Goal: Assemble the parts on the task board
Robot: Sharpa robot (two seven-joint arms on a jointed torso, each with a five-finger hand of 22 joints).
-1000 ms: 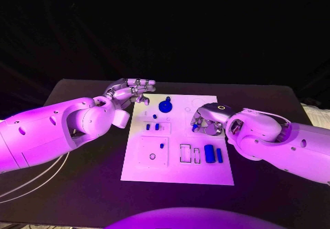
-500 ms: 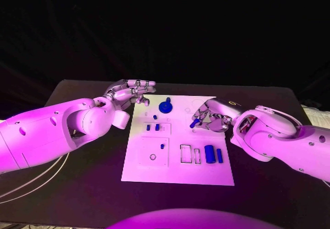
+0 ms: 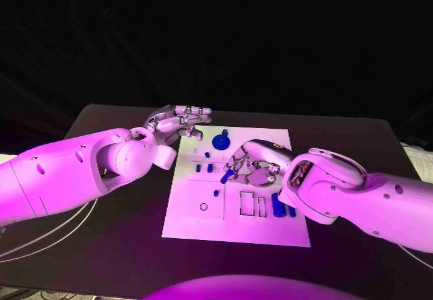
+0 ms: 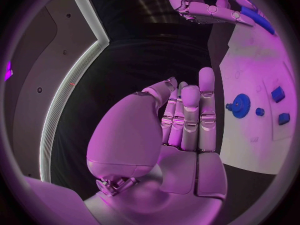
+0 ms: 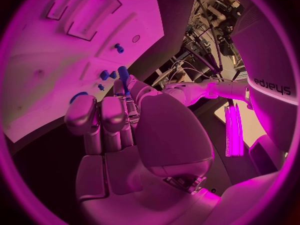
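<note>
The right hand [image 3: 253,167] hangs over the middle of the task board [image 3: 236,226], fingers curled together round a short blue peg [image 3: 228,176]. The peg is pinched at its upper end and slants down out of the fingertips toward the board's left half; whether its lower tip touches the board cannot be told. In the right wrist view the same peg [image 5: 124,78] juts from between the fingers [image 5: 110,116], pointing at the white plate.

Just beside the held peg, on the side nearer the left arm, two small blue blocks [image 3: 204,167] sit in a row on the board. Further toward the board's far edge lies a blue gear [image 3: 220,139] with a small blue stud [image 3: 208,154] near it. Toward the near right lie two blue bars [image 3: 281,205] side by side, next to outlined rectangular slots [image 3: 245,204].

The left hand [image 3: 183,119] hovers above the tabletop [image 3: 108,250] at the board's far left corner, fingers held out nearly straight, close together and holding nothing. The left wrist view shows these fingers [image 4: 189,116] pressed side by side, with the gear [image 4: 240,105] beyond them.
</note>
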